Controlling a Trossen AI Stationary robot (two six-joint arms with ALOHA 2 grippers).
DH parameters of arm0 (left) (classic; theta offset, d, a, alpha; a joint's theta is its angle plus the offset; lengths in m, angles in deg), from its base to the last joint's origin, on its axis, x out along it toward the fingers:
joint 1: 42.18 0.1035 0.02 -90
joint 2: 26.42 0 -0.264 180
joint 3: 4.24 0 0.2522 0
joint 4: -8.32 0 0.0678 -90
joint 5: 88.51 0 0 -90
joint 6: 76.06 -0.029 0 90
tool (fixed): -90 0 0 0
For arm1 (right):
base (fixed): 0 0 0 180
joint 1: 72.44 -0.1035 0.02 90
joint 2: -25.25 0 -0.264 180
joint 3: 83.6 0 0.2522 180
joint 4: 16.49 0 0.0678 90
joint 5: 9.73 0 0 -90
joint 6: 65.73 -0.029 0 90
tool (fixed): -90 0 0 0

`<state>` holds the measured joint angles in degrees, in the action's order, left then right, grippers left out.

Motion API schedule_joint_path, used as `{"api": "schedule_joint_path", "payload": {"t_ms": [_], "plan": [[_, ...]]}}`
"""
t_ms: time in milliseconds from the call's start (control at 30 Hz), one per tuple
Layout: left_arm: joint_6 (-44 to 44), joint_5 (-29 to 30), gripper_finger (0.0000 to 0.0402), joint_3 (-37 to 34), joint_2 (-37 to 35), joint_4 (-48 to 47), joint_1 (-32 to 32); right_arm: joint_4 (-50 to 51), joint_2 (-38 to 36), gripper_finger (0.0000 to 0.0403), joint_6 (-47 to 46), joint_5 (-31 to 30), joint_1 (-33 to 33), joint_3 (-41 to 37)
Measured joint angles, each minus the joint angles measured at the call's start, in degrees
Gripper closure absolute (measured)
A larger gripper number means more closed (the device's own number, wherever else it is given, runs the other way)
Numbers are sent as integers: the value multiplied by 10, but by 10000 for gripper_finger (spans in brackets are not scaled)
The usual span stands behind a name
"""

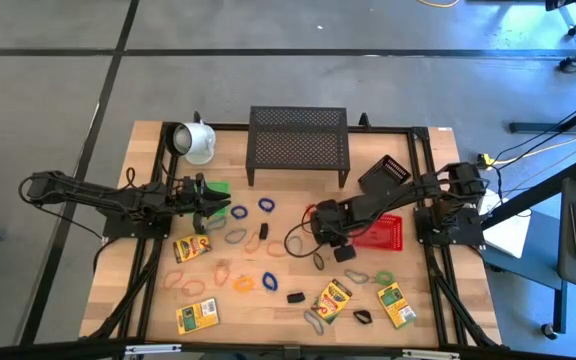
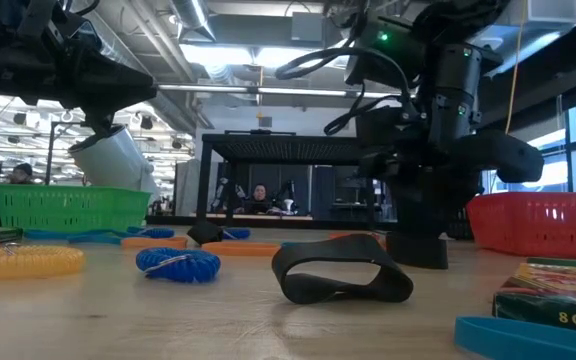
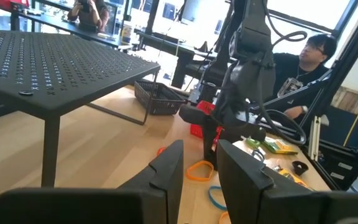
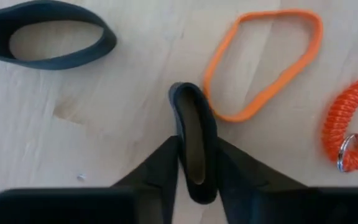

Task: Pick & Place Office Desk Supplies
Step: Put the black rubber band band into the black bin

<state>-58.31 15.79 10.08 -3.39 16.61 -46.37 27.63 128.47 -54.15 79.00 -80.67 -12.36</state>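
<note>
**Dark rubber band pinched on edge by the right claw**

The dark rubber band (image 4: 193, 140) stands on its edge between the fingers of the right gripper (image 4: 196, 163), which have closed in on it from both sides until the loop is squeezed into a narrow oval. The grip looks made or nearly made; the band appears to rest on the wooden table (image 4: 104, 124), so I judge that the lift has not begun. Pinching the loop flat makes sense: a thin band lying flat offers little to grasp, while one squashed upright gives the pads two walls to bear on.

Just beyond the fingertips lies an orange rubber band (image 4: 263, 62), close to the held one but apart from it. A second dark band (image 4: 45, 34) lies farther off to one side, and an orange coiled key ring (image 4: 353, 127) lies to the other. None is caught in the grip.

From above, the right gripper (image 1: 326, 228) works near the table's middle, with the red basket (image 1: 393, 232) just to its right, the likely place for the band.

The left gripper (image 3: 199, 167) waits raised over its own side of the table, its fingers part open with nothing between them. A green basket (image 1: 217, 187) lies close beside it.
</note>
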Motion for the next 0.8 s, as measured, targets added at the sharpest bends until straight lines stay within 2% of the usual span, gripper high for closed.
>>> {"api": "schedule_joint_path", "payload": {"t_ms": [133, 200, 400, 533, 800], "plan": [[0, 0, 311, 0, 0, 0, 0, 4, 0, 380, 13, -12, -8, 0], [0, 0, 311, 0, 0, 0, 0, 5, 0, 392, 15, -17, -11, 0], [0, 8, 311, 0, 0, 0, 0, 26, -30, 382, 12, -41, -12, -2], [0, 34, 311, 0, 0, 0, 0, 41, -82, 395, 2, -74, -12, -2], [0, 46, 311, 0, 0, 0, 0, -10, -213, 382, -62, -157, -13, -2]]}}
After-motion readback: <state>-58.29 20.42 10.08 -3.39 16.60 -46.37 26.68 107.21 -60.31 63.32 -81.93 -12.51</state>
